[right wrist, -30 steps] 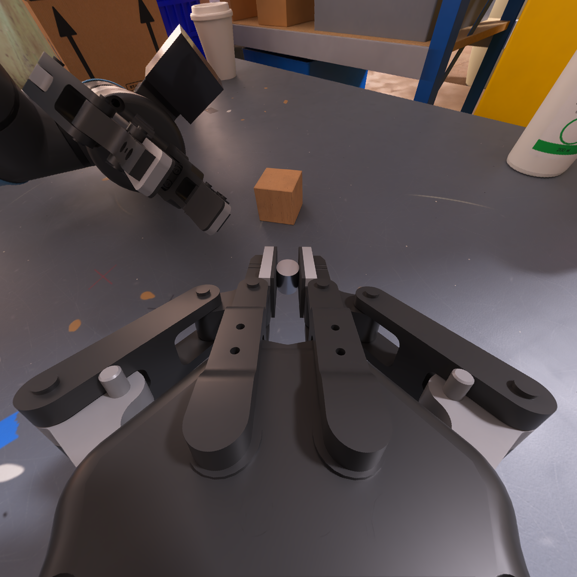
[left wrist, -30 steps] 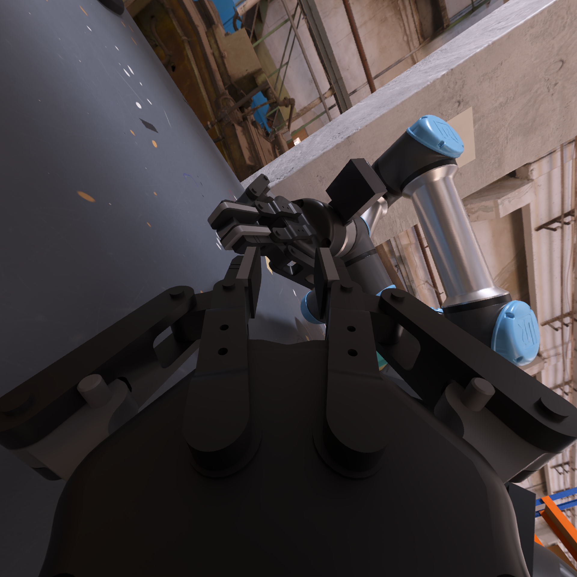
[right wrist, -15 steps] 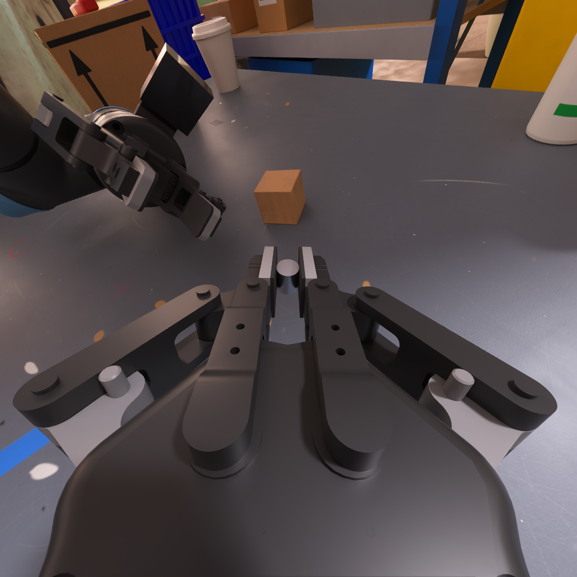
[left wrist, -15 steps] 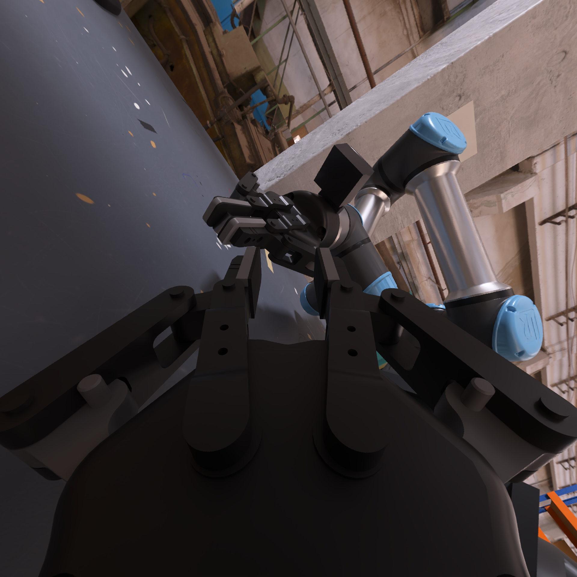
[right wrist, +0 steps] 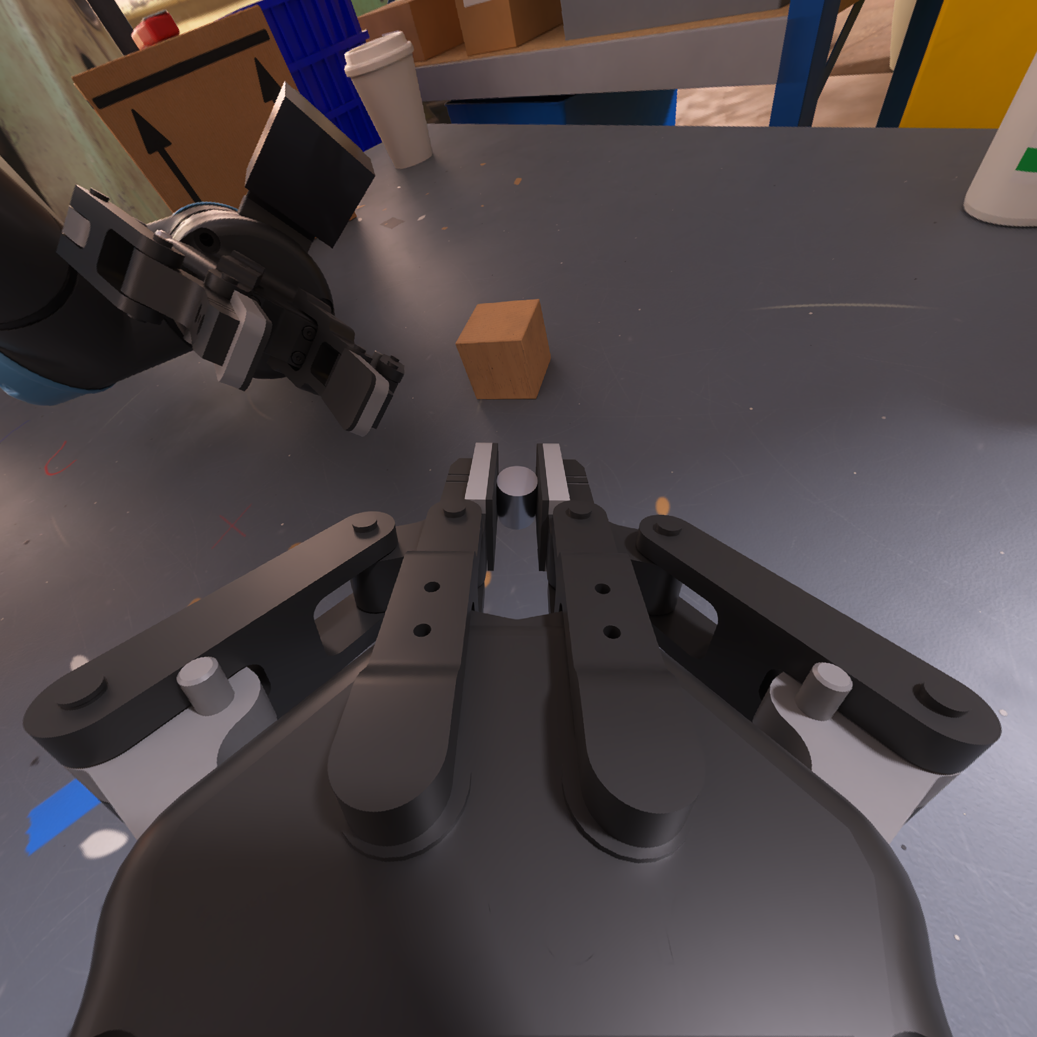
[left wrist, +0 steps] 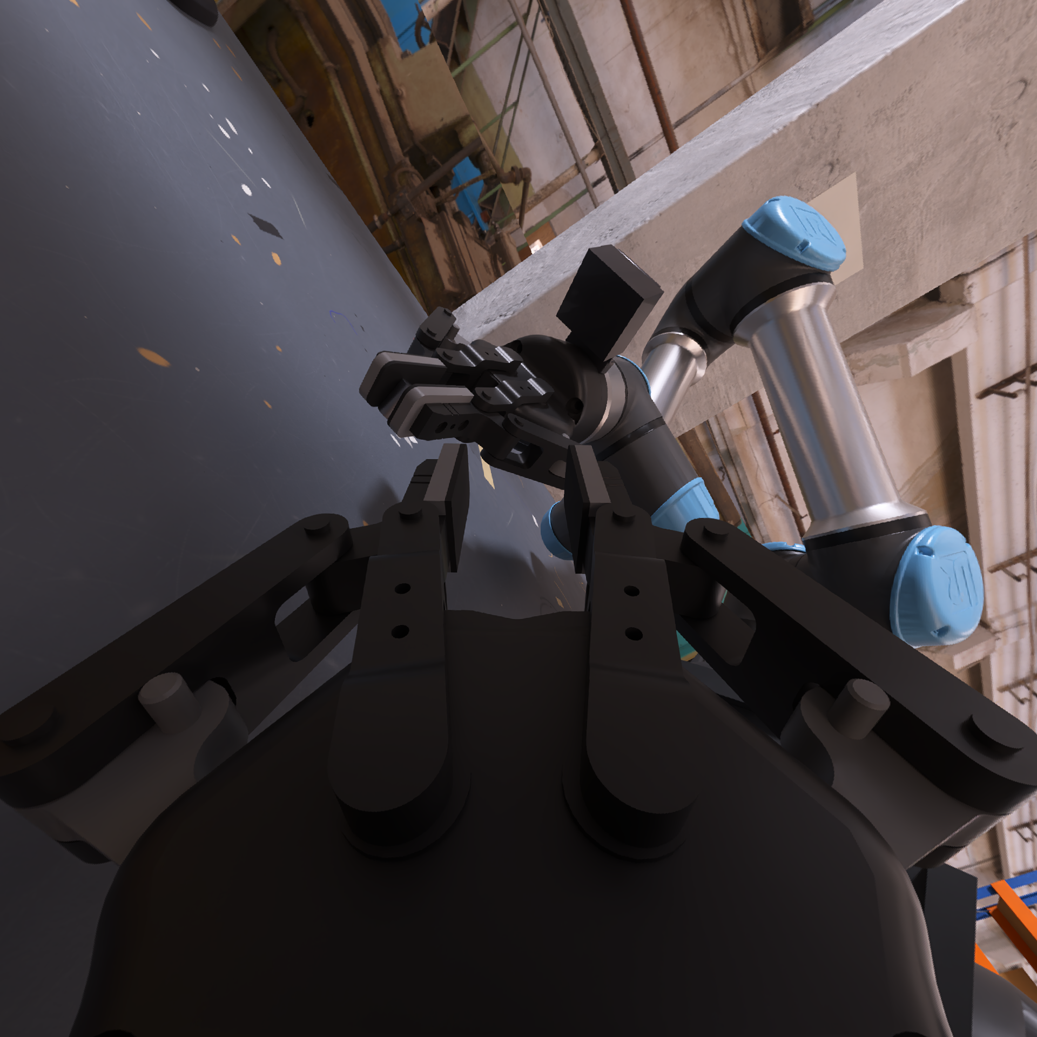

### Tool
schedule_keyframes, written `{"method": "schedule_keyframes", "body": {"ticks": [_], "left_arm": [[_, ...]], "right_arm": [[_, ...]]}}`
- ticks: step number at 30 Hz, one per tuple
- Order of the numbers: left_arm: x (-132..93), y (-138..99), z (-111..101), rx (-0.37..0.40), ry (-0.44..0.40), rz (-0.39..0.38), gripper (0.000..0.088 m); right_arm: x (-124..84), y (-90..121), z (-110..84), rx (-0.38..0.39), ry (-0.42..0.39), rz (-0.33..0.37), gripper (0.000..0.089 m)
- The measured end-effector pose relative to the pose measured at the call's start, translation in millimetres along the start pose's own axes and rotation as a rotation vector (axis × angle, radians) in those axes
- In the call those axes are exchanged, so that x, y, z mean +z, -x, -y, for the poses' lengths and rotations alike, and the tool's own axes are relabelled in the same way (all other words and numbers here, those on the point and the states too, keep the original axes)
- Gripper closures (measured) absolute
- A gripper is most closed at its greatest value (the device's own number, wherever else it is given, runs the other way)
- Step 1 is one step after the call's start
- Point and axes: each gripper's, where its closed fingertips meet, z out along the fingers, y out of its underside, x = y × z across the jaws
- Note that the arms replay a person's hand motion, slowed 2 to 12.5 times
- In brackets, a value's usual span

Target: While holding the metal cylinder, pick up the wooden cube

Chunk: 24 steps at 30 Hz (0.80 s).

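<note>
The wooden cube (right wrist: 505,350) sits on the grey table (right wrist: 757,421), a short way ahead of my right gripper (right wrist: 517,477). The right gripper is shut on the small metal cylinder (right wrist: 516,494), which stands upright between its pads above the table. My left gripper (right wrist: 367,401) hangs to the left of the cube, fingertips pointing toward it, a small gap away. In the left wrist view my left gripper (left wrist: 513,494) is part-way open with nothing between its fingers. The right gripper (left wrist: 407,401) shows beyond it; the cube is not in that view.
A white paper cup (right wrist: 387,106) stands at the back of the table, with a cardboard box (right wrist: 185,123) and a blue crate (right wrist: 320,62) behind it. A white bottle (right wrist: 1004,168) stands at the far right. A blue shelf rack (right wrist: 785,62) is behind the table.
The right gripper has moved and tilted a little with the cylinder in it, so more of the back of the table shows. The left gripper has barely moved. The cube stays put.
</note>
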Motion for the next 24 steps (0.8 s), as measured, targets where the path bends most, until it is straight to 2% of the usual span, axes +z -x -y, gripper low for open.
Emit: {"method": "schedule_keyframes", "body": {"ticks": [24], "left_arm": [[-0.2,0.1,0.3,-0.002,0.001,-0.001,0.0571]], "right_arm": [[-0.4,-0.8,0.2,0.06,-0.004,0.027,0.0773]]}}
